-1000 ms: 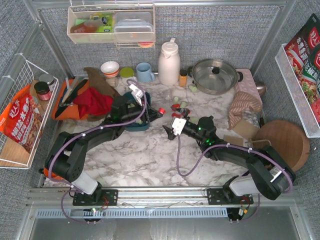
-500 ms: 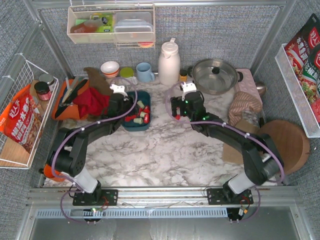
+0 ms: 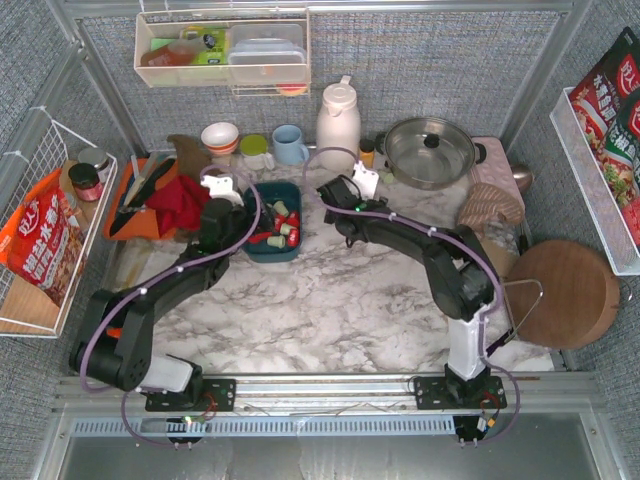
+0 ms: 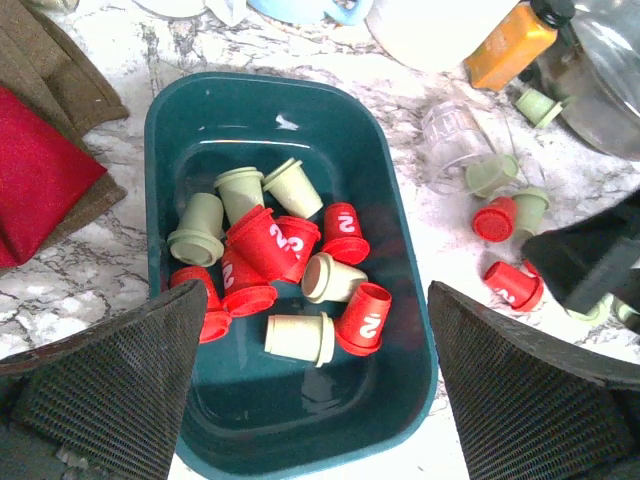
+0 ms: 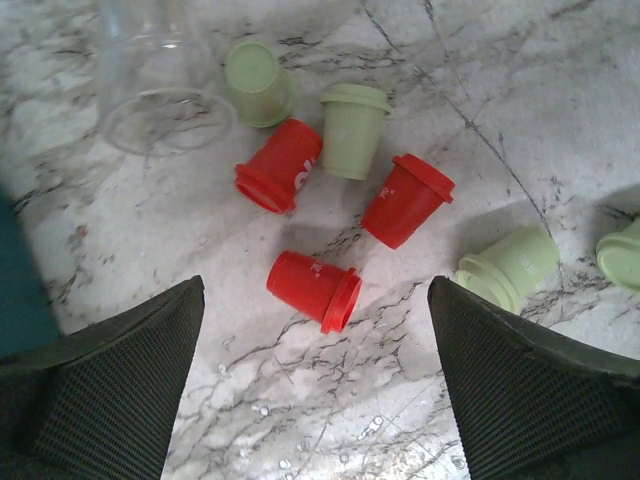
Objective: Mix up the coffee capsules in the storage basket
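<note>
Coffee capsules (image 4: pixel 270 245): red and mint, some in storage basket (image 4: pixel 300 130) near table's (image 5: pixel 500 100) far edge, others loose beside it. Likely light, rigid, rolling; grip across tapered body. Left gripper (image 4: pixel 318 385), right gripper (image 5: pixel 315 385): jaws apart, empty.

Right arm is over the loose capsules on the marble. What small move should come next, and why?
Probably lower the right gripper onto the red capsule lying on its side between its open fingers, then close. It is the best centred one. Other capsules also lie on the marble outside the storage basket, so picking looks unfinished.
</note>
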`<state>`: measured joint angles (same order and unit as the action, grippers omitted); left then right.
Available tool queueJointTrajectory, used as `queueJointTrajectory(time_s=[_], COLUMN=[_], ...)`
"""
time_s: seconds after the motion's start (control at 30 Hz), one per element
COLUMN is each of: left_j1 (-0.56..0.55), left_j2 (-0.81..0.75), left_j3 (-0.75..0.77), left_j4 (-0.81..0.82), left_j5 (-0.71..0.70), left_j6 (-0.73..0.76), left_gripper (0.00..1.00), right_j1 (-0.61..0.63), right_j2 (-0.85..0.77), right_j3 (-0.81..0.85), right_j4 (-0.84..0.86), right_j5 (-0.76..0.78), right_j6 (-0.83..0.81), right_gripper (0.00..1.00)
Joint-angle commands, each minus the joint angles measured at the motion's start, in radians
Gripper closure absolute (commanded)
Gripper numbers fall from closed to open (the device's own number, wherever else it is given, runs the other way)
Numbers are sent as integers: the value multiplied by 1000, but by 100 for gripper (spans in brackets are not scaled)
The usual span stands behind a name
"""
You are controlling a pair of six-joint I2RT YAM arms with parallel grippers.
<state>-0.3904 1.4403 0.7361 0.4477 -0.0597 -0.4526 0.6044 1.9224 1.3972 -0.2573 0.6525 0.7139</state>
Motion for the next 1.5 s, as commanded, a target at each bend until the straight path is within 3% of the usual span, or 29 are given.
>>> queueJointTrajectory(time_s=[0.0, 0.23, 0.7, 1.07, 1.17, 1.27, 1.47], left_j1=[0, 0, -1, -1, 0, -2, -14], left_j2=[-62, -87, -95, -101, -96, -71, -27], left_j3=[-40, -61, -86, -85, -82, -64, -41], left_j4=[53, 78, 97, 96, 111, 122, 155], left_j5=[36, 64, 79, 102, 144, 213, 291], left_j6=[10, 1, 5, 5, 4, 8, -4], left_gripper=[1, 1, 1, 1, 1, 1, 1], right_j1=[10, 10, 12, 12, 12, 13, 15], right_j2=[92, 208, 355, 281, 176, 19, -264], right_j3=[115, 212, 354, 314, 222, 39, -317], right_j4=[-230, -307, -377, -377, -250, 39, 583], right_j5=[132, 124, 98, 117, 95, -27, -508], right_j6=[184, 252, 237, 219, 99, -134, -631], right_gripper=[3, 15, 29, 66, 80, 84, 85])
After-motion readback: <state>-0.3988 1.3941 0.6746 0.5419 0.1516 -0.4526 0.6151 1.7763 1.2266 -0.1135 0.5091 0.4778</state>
